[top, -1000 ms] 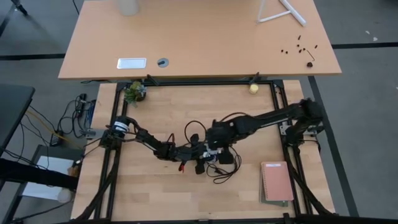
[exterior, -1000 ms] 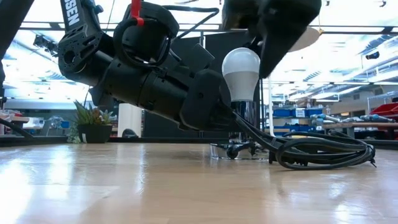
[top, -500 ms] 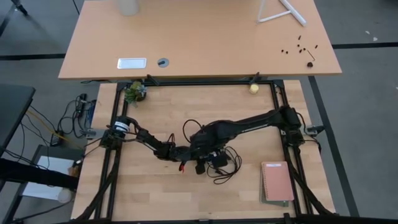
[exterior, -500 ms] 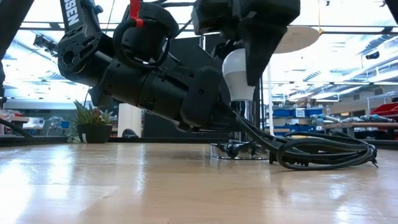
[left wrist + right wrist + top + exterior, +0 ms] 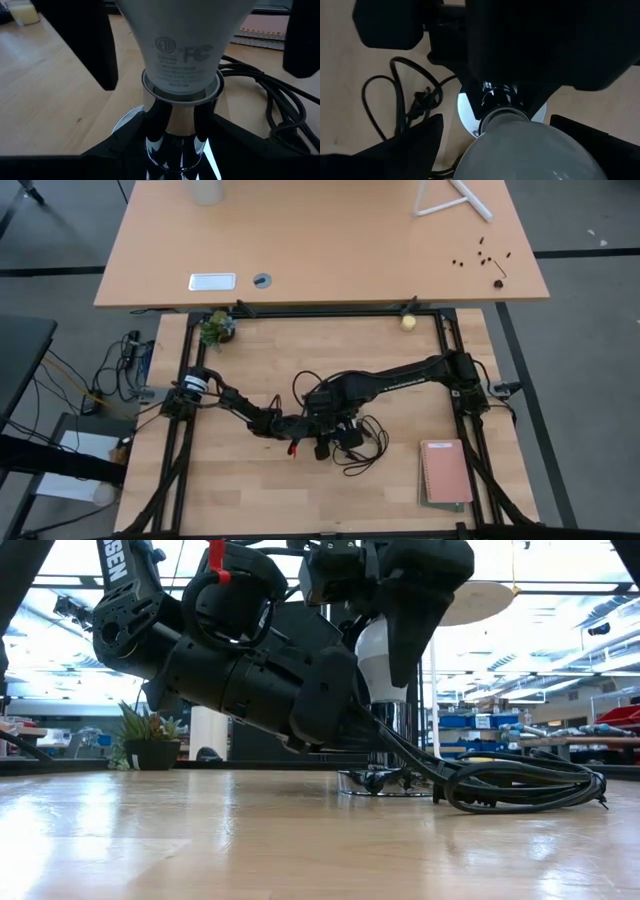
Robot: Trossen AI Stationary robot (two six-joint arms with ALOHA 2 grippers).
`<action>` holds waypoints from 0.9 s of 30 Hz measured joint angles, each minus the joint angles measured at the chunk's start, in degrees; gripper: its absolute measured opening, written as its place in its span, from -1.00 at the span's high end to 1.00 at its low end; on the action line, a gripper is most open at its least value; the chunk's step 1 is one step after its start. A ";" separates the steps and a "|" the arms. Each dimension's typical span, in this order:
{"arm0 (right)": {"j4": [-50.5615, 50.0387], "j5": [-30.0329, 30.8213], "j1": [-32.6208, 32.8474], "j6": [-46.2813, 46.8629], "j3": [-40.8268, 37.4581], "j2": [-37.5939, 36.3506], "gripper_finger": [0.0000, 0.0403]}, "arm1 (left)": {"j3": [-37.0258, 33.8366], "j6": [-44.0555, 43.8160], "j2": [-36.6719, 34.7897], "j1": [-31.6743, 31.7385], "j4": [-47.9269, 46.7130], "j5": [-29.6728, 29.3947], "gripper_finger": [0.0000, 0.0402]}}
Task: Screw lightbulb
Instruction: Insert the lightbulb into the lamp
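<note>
I see the bulb (image 5: 378, 665) upright in its socket (image 5: 175, 145) mid-bench (image 5: 240, 480), my left tool (image 5: 175, 131) clamped on the chrome socket stem just under it, and my right tool (image 5: 385, 615) over the bulb with fingers apart on either side, cord (image 5: 515, 785) coiled beside.

white lightbulb (image 5: 182, 37) with grey printed marks; shiny chrome socket (image 5: 175, 145) beneath, on a silver disc (image 5: 465, 107). black cord (image 5: 520, 785) coiled on pale wood-grain table (image 5: 200, 840). both arms matte black, red tab (image 5: 217, 558) on the left one. salmon-pink notebook (image 5: 444, 471); yellowish candle (image 5: 408, 322); green plant (image 5: 216, 328).
</note>
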 joint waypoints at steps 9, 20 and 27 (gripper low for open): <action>-1.38 -1.85 -0.19 1.55 0.84 0.28 -0.65 | 0.00 0.18 0.00 0.00 -0.18 0.00 -0.01; -2.99 -0.95 -0.78 7.80 2.73 0.55 -0.25 | 0.00 -0.21 0.00 -0.04 -0.19 -0.19 -0.01; -2.94 2.35 -1.00 21.77 2.63 0.55 -0.36 | 0.00 -1.31 -0.01 0.01 -0.23 -0.97 -0.01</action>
